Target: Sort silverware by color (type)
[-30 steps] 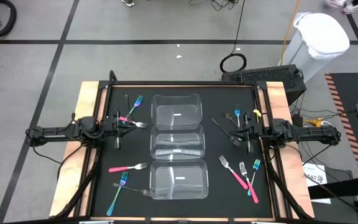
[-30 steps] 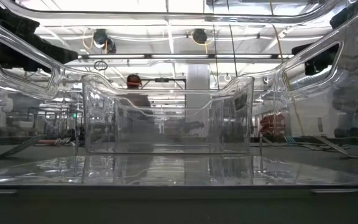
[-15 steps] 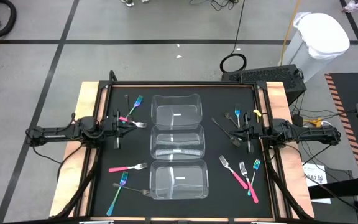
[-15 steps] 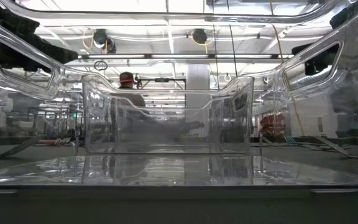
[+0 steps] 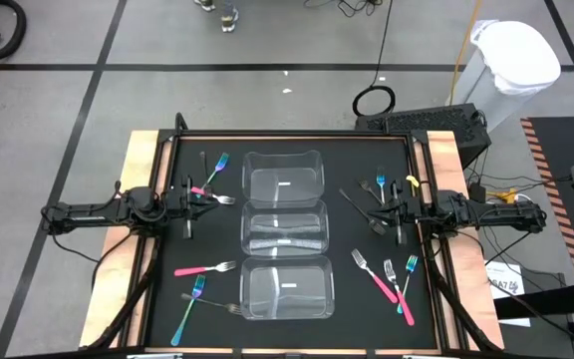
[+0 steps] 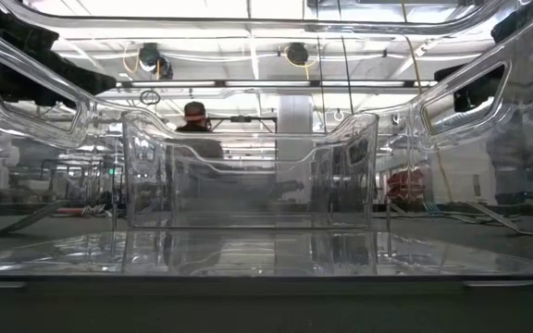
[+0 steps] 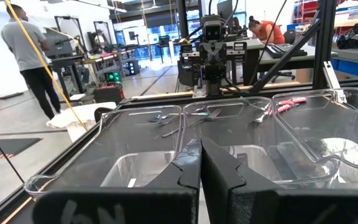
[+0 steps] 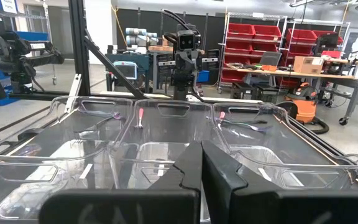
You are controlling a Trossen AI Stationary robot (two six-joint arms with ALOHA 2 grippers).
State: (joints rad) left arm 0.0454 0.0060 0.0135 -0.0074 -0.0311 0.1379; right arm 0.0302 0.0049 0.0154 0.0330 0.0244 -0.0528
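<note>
Both grippers, left and right, were closed and empty at the worktop sides. Forks lay scattered beside three bins; the middle one seemingly held grey forks. One fork should be singled out, and the gripper opened before being lowered across its handle.

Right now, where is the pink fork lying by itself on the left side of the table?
In the high view the pink fork lies on the black mat's left side, just left of the nearest clear container, above a blue fork.
</note>
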